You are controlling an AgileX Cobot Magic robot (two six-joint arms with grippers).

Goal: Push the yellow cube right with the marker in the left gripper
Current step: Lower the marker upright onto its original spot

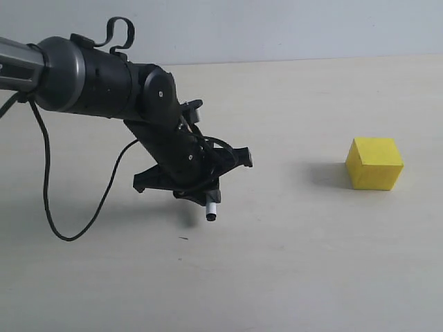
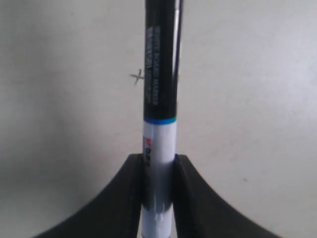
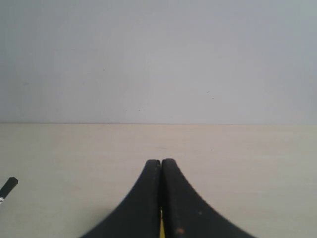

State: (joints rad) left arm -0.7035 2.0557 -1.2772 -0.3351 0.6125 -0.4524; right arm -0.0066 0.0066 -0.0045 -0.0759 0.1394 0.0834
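My left gripper (image 1: 202, 194), on the black arm reaching in from the upper left, is shut on the marker (image 1: 212, 210). The marker's short white end with a dark tip points down at the table. In the left wrist view the gripper (image 2: 158, 166) clamps the white barrel, and the marker (image 2: 159, 94) runs on as a dark printed section with a blue ring. The yellow cube (image 1: 374, 163) rests on the table far to the right of the marker, well apart from it. My right gripper (image 3: 161, 163) is shut with its fingers pressed together; a thin yellow sliver shows low between them.
A black cable (image 1: 48, 200) loops from the left arm down onto the table. A small pen mark (image 2: 137, 76) is on the beige tabletop (image 1: 291, 263). A black-tipped object (image 3: 7, 187) shows at the edge of the right wrist view.
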